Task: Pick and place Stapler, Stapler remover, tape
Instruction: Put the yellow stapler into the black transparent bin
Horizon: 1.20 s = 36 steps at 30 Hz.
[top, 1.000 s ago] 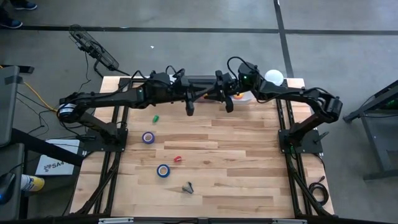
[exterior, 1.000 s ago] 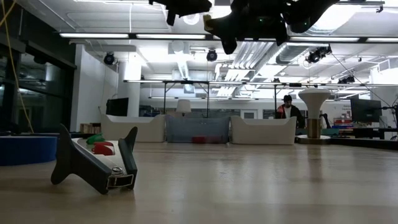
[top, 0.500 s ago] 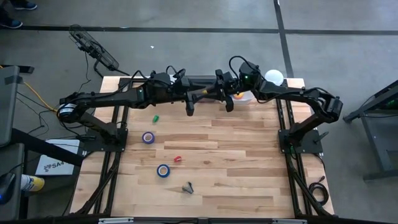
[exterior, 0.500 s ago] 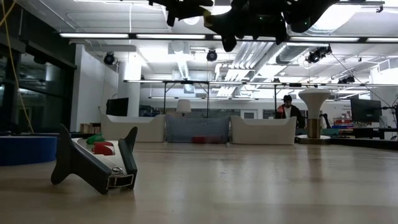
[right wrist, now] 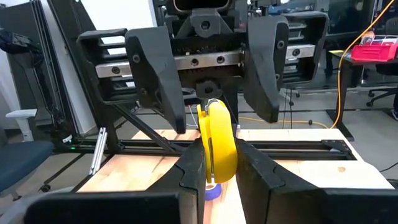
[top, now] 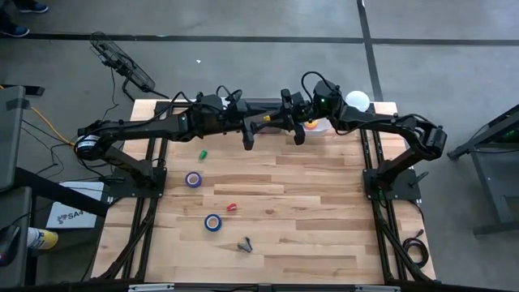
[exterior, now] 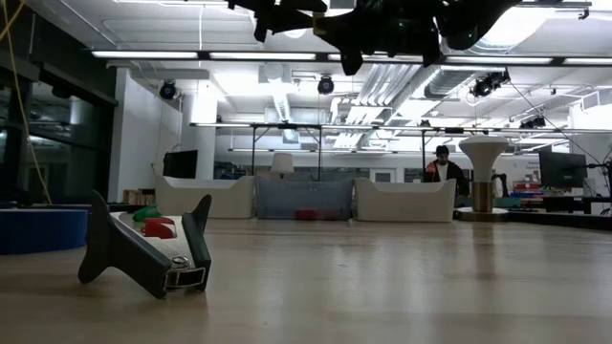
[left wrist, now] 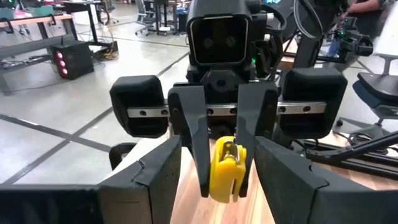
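Opened since the earlier frames: left gripper (right wrist: 211, 74), its fingers now standing wide on either side of the yellow stapler (right wrist: 217, 143) without touching it. The stapler is clamped between the narrow-set fingers of the right gripper (left wrist: 224, 155), high above the far middle of the table (top: 324, 235). A hand-over from right arm to left is judged under way; placing remains.

Nearest the front edge: stapler remover (exterior: 143, 248), dark, lying on the wood, untouched.
Next back: blue tape roll (top: 212, 221), flat on the table.
Just beyond: small red piece (top: 232, 208).
Further back, to the left: purple tape roll (top: 193, 179).
Beyond that: small green piece (top: 203, 153).
Far edge: white container (top: 321, 126), below the right gripper and partly hidden by it. An orange spot is seen in it; the rest of its contents cannot be made out.
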Motion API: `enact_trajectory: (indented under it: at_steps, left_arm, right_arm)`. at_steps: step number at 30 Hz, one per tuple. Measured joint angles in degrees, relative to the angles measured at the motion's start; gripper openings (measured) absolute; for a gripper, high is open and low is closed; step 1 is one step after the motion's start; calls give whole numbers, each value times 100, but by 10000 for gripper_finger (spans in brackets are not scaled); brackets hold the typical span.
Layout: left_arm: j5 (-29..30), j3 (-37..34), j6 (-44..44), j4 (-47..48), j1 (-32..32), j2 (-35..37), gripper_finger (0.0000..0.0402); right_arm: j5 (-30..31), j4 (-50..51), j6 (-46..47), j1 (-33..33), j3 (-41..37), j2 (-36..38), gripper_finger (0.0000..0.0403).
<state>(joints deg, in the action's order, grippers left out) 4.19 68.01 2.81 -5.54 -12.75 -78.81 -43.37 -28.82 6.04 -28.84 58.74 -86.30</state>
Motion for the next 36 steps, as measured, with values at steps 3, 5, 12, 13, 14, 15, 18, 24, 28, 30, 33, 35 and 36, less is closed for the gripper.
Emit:
enact_trajectory:
  at_steps: [3,5,12,13,14,15,18,24,28,30,33,35,36]
  left_arm:
    - [0,0,0,64,1,-2,198]
    - [0,0,0,68,0,-2,198]
    - [0,0,0,68,1,-2,190]
    - [0,0,0,68,0,-2,184]
    - [0,0,1,68,0,-4,177]
    - [-2,0,1,68,1,-4,168]
    - [-2,0,2,68,2,-4,139]
    - [-7,-2,1,68,2,-4,81]
    - [-42,-4,-20,70,2,-7,54]
    - [-71,-7,-20,70,0,-7,50]
    - [-68,-7,-18,72,0,-7,53]
    - [-68,-7,-15,72,0,-7,55]
    - [-67,-7,-15,72,0,-7,55]
  right_arm:
    - [4,-57,-2,0,0,0,53]
    - [12,-102,-1,0,0,0,53]
    - [55,-120,3,0,2,0,53]
    - [59,-118,2,0,2,0,53]
    - [59,-116,0,0,2,0,53]
    - [64,-114,0,0,2,0,53]
    - [94,-108,7,0,2,0,53]
    - [98,-86,13,0,2,0,53]
    - [86,-38,26,0,2,0,53]
    - [89,-19,26,0,2,0,53]
    - [87,-17,24,0,2,0,53]
    - [87,-17,26,0,2,0,53]
    - [88,-17,26,0,3,0,53]
